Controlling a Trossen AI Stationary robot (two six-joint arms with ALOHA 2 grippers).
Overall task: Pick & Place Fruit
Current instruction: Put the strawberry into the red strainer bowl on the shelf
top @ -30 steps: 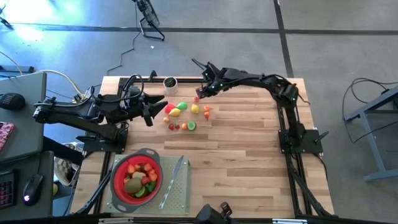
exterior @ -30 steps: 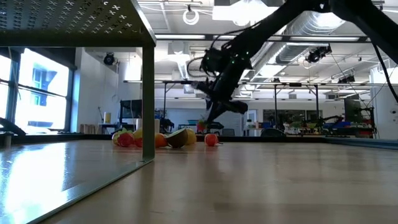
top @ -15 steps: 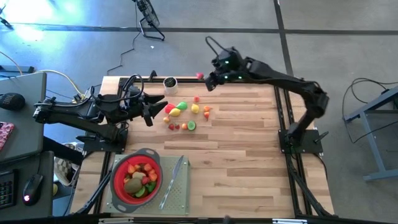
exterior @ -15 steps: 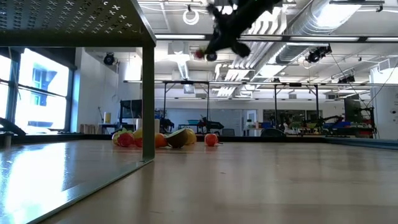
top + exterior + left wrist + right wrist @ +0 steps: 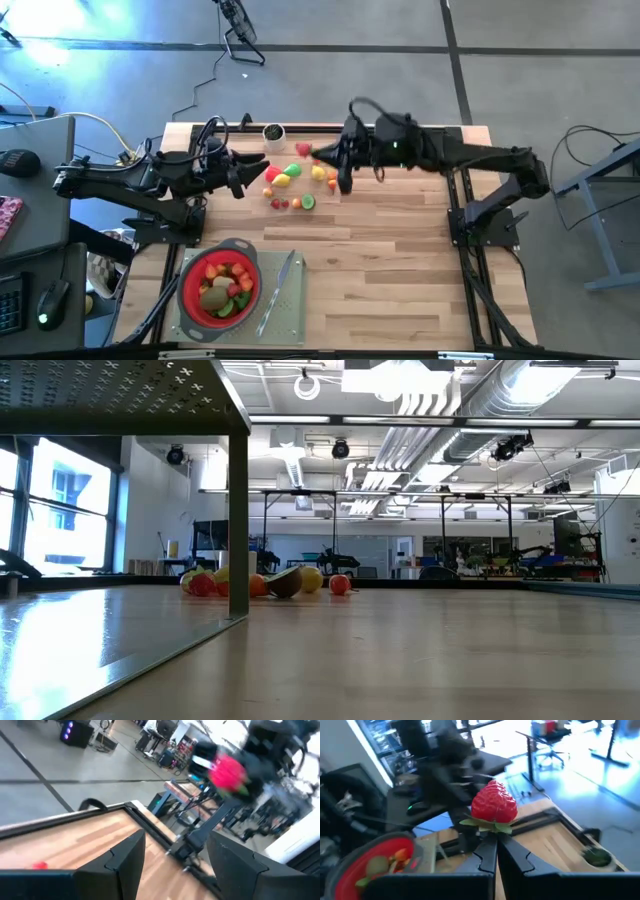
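Moved: right gripper (image 5: 322,158) now raised over the fruit pile (image 5: 292,184), swung back from beyond the table's far edge | jaws: pinched on strawberry (image 5: 493,805) | left gripper (image 5: 252,170) open, beside pile | strainer (image 5: 220,284) lies toward the near-left corner, nearer the left arm.

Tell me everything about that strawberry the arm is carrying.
The strawberry is a small glossy red toy, plastic by its look, bumpy, with a green leaf collar at its base. The right end effector pinches it there, shut, red end pointing away from the fingers. It is in the air above the table's far side, near the loose fruit pile.
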